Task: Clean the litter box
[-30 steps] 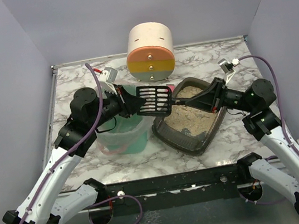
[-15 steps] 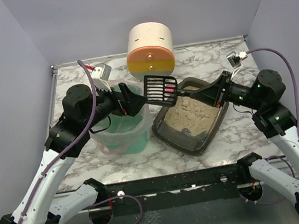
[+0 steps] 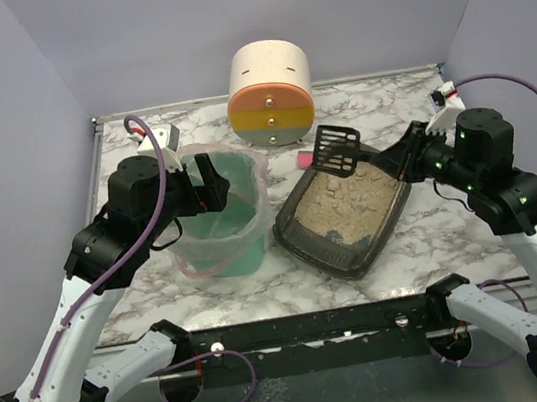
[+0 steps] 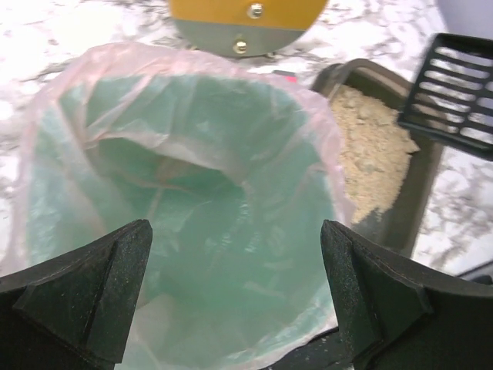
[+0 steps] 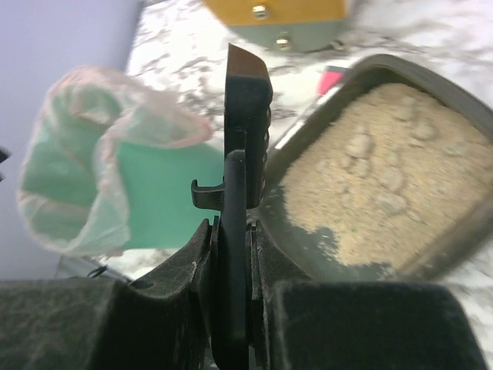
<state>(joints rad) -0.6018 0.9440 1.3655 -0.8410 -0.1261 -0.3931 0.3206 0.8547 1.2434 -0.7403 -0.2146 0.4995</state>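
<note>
1. From the top view, the litter box [image 3: 346, 215] sits at a slant on the marble table [image 3: 375, 104], just right of the green bin [image 3: 226, 217]. Beige litter [image 3: 344, 200] is heaped toward its far end, and the near-left floor shows bare grey.
2. The right hand [image 3: 405, 154] is clenched on the handle of a black slotted scoop [image 3: 338, 148]. The scoop's head hangs over the box's far-left corner.
3. The right wrist view catches the scoop edge-on, its handle pinched between the fingers [image 5: 115, 324], so its slots are hidden there. The left wrist view shows those slots plainly.
4. The left hand [image 3: 207, 184] hangs over the bin's mouth. Its own wrist view shows the fingers [image 4: 85, 285] spread wide and released, gripping nothing, with the clear liner [image 4: 192, 154] below them.
5. A cream, orange and yellow cylinder [image 3: 270, 95] lies on its side at the far edge. A small pink piece [image 3: 304, 159] rests on the table between it and the box.
</note>
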